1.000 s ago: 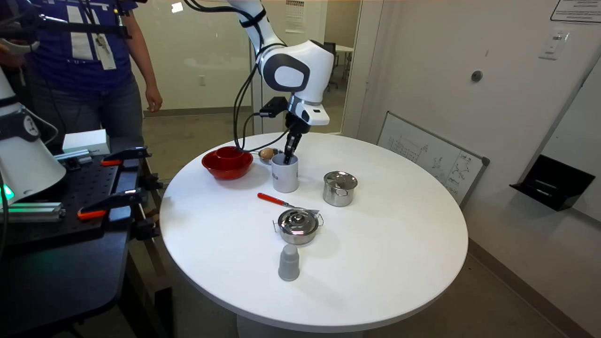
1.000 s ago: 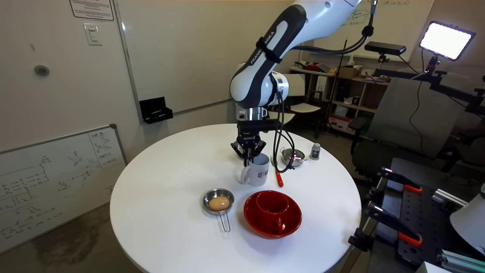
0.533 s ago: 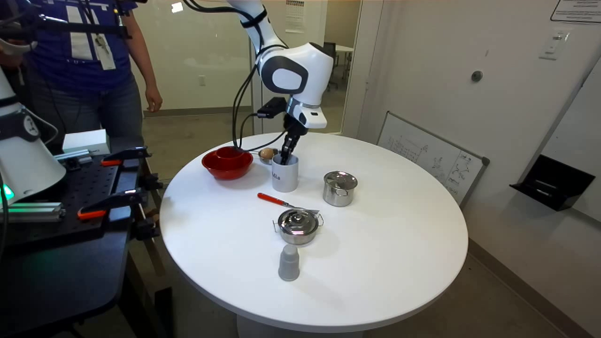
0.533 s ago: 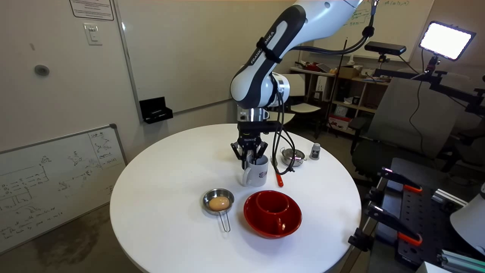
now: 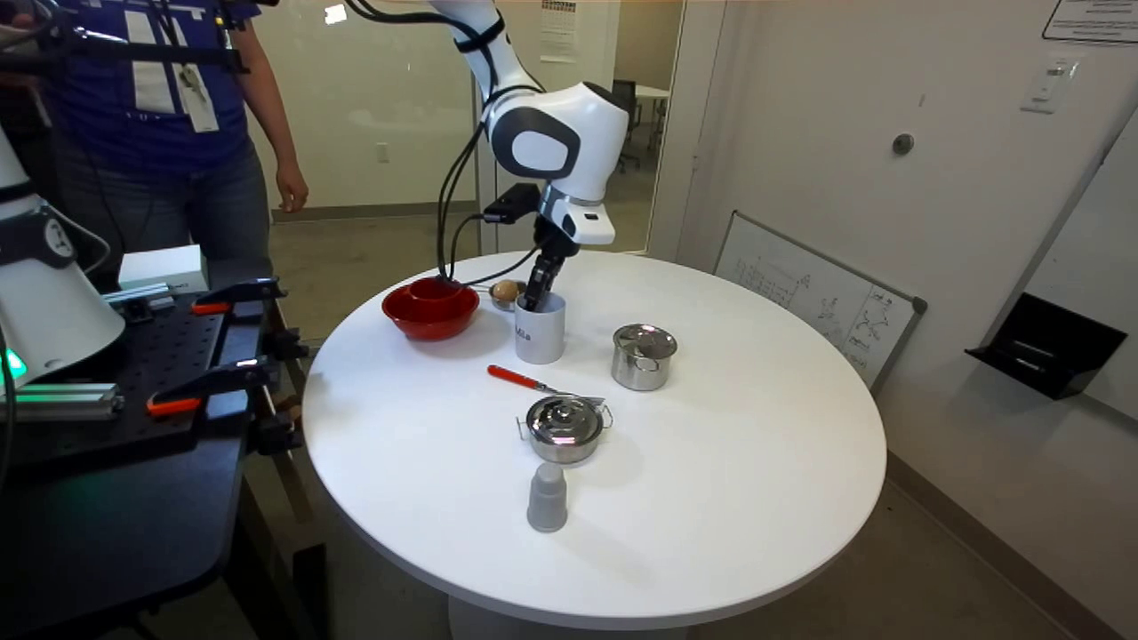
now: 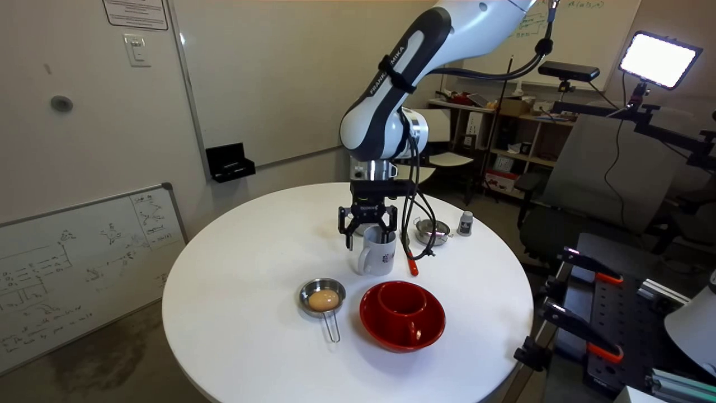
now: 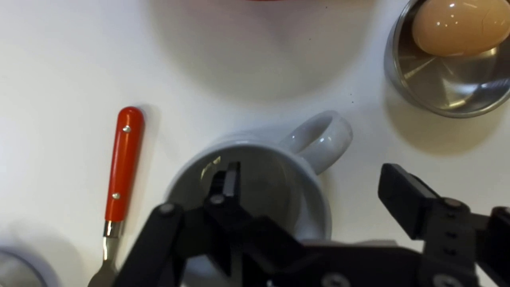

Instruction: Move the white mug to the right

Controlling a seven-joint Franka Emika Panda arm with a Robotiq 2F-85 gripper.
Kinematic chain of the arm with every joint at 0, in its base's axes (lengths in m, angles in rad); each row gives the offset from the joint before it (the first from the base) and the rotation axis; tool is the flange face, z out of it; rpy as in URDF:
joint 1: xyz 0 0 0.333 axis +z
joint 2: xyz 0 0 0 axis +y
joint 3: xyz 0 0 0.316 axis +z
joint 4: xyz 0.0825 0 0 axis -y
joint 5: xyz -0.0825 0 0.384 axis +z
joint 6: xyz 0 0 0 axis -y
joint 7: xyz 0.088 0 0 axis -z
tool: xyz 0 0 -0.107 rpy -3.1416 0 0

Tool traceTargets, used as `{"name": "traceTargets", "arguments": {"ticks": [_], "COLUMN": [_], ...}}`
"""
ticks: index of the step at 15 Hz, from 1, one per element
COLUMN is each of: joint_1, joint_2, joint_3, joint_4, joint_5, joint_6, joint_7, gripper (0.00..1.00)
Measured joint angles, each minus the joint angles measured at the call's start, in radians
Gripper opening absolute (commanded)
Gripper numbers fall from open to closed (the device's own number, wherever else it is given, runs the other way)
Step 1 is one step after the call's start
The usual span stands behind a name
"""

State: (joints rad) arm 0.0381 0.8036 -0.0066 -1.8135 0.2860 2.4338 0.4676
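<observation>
We log white mug upright near red bowl; gripper fingers spread astride the mug's wall, gripping nothing; likely release step, so next we should lift straight clear

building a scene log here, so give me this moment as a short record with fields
target: white mug, upright on the table
grip: gripper open, holding nothing
finger placement: one finger inside the mug, the other outside, on the handle side
egg: egg in a small steel pan
red pair: red cup in a red bowl
utensil: red-handled utensil, lying between mug and steel pot
others: steel cup, grey bottle
</observation>
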Motion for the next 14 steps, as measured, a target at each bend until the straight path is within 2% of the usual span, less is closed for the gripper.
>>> {"name": "traceTargets", "arguments": {"ticks": [8, 14], "joint_1": [0.028, 0.091], "joint_2": [-0.114, -0.196], "joint_3": [-0.003, -0.045], "joint_4": [-0.003, -0.006], "joint_5": [-0.012, -0.13], "joint_6": [0.004, 0.001], "joint_7": [0.0, 0.003], "gripper": [1.0, 1.0]}}
